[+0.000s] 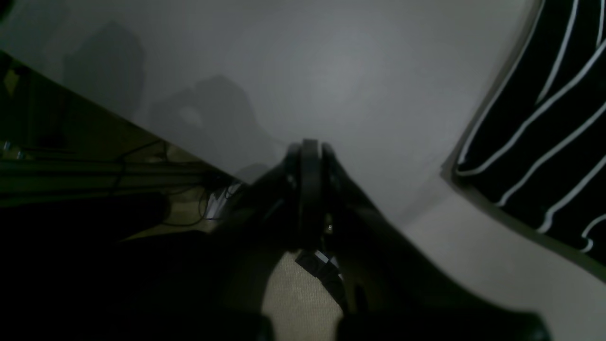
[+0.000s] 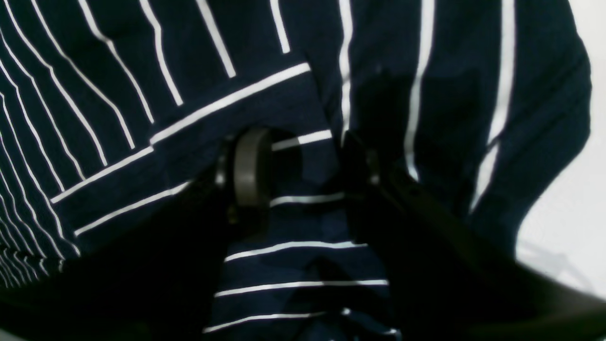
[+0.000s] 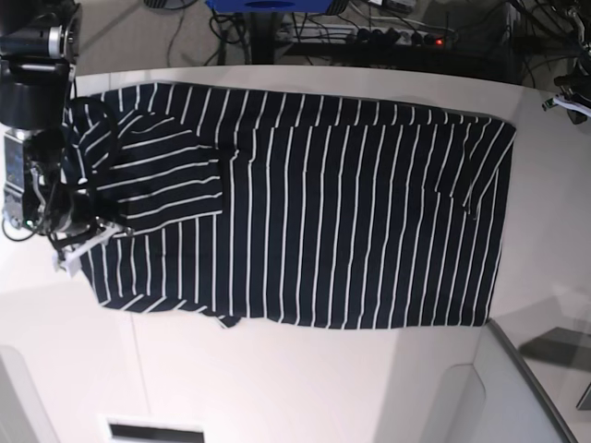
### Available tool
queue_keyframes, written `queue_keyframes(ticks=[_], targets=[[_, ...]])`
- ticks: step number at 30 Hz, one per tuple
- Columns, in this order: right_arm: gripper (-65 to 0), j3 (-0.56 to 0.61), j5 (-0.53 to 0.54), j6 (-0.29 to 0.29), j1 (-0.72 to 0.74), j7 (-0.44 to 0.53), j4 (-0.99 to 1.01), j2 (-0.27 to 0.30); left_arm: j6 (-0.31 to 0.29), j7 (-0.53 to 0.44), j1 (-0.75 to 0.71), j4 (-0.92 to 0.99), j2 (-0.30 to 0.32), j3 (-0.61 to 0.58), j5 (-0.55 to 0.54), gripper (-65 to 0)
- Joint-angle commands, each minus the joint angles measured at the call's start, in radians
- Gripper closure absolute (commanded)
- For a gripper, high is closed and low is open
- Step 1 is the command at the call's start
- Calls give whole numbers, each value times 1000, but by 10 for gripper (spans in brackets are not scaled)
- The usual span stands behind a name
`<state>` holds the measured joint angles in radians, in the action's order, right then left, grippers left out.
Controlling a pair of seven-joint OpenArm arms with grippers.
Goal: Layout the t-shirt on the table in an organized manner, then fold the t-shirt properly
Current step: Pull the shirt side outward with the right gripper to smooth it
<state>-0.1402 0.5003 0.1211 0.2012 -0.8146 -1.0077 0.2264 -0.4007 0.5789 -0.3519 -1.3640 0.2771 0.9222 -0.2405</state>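
The t-shirt [image 3: 323,203], dark navy with thin white stripes, lies spread across the white table [image 3: 277,388], one sleeve [image 3: 162,171] folded inward at its left end. My right gripper [image 3: 81,229] is at that left end. In the right wrist view its fingers [image 2: 251,166] stand apart, pressed down on the t-shirt [image 2: 303,222], with striped cloth lying between them and a folded edge just beyond. My left gripper [image 1: 310,147] is shut and empty over bare table [image 1: 331,71], and the t-shirt's edge [image 1: 544,118] lies off to its right.
The table's edge [image 1: 142,128] runs close on the left of the left gripper, with floor and cables [image 1: 142,189] beyond it. Cables and a power strip [image 3: 397,35] lie behind the far edge. A dark seam curves across the table's near right corner [image 3: 517,360].
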Motion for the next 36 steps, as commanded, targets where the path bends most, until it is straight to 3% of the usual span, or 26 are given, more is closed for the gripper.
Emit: queue_keyframes(ticks=[1, 4, 10, 14, 20, 25, 28, 36], targets=[[-159, -3, 11, 7, 22, 2, -15, 11, 3, -21, -2, -13, 23, 8, -7, 0], [0, -3, 11, 7, 24, 2, -15, 11, 3, -21, -2, -13, 23, 8, -7, 0], [0, -3, 11, 7, 34, -1, -17, 15, 3, -21, -2, -13, 23, 8, -7, 0], [-14, -3, 11, 4, 59, -53, -17, 17, 3, -21, 0, -13, 23, 8, -7, 0], [-168, -3, 11, 2, 68, -68, -17, 17, 3, -21, 0, -13, 23, 8, -7, 0], [-152, -3, 11, 2, 62, -67, -17, 17, 3, -21, 0, -13, 23, 8, -7, 0], [-2, -3, 11, 2, 62, -70, -13, 15, 3, -21, 0, -13, 23, 8, -7, 0], [0, -3, 11, 2, 65, -93, -20, 17, 3, -21, -2, -13, 23, 8, -7, 0]])
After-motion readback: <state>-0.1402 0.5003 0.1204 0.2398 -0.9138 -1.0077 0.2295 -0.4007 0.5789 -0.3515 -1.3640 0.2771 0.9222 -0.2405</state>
